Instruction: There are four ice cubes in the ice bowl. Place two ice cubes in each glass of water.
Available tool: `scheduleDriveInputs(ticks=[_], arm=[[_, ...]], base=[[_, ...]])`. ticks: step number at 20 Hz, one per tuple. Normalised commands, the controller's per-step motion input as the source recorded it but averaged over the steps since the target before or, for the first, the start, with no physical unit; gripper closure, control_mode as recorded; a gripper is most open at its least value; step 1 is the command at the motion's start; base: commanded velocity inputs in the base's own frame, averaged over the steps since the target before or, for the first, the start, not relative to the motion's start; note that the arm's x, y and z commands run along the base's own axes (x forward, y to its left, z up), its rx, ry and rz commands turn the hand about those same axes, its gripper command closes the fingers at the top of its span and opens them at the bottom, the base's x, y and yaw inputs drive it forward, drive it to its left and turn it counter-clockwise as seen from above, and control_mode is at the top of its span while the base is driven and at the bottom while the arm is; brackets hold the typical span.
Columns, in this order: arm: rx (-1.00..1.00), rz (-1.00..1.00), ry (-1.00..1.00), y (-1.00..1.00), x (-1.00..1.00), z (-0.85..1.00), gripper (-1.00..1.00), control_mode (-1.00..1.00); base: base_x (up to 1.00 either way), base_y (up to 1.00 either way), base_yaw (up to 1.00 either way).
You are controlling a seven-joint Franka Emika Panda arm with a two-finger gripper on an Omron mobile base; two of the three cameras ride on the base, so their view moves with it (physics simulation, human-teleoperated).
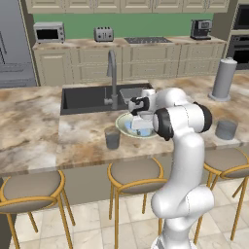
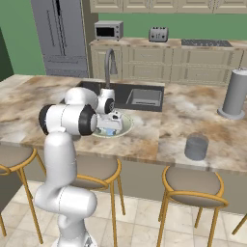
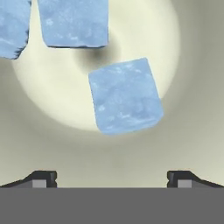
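In the hand view three ice cubes are showing inside the ice bowl (image 3: 192,109): one whole cube (image 3: 125,96) is lying just above and between the fingertips (image 3: 43,178), a second cube (image 3: 73,22) is sitting further up and to the left with its top cut off by the frame, and a third cube (image 3: 13,27) is peeking in at the upper left corner, more than half cut off. The gripper (image 3: 112,179) is hanging open, its two tips standing wide apart with nothing between them, and no cube is touching them.

From the left base view the gripper (image 1: 144,115) is hovering directly over the ice bowl (image 1: 121,125) on the marble counter (image 1: 34,121). The hand and forearm are covering most of the bowl here, so the pale blue patch inside it is perhaps two cubes run together; I cannot count them from this side.

Two glasses of water are standing on the counter: the nearer glass (image 1: 112,138) is just beside the bowl, down and left of the hand, and the farther glass (image 1: 226,129) is well apart to the hand's right, just right of the elbow in this view. In the right base view that farther glass (image 2: 197,147) is showing clear, while the bowl (image 2: 126,126) is half hidden by the arm.

One tall grey cylinder (image 1: 223,80) is standing beyond the farther glass.
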Motion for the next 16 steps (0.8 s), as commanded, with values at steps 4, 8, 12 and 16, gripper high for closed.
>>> scheduleDriveInputs(ticks=[4,8,12,16], arm=[[0.0,0.0,-0.04,0.0,0.18,-0.16,-1.0,-1.0],[0.0,0.0,-0.08,0.0,0.27,-0.2,-1.0,-1.0],[0.0,0.0,-0.14,0.0,0.4,-0.26,-1.0,-1.0],[0.0,0.0,-0.15,0.0,0.52,-0.26,1.0,-1.0]], base=[[0.0,0.0,0.0],[0.0,0.0,0.0],[0.0,0.0,0.0],[0.0,0.0,0.0]])
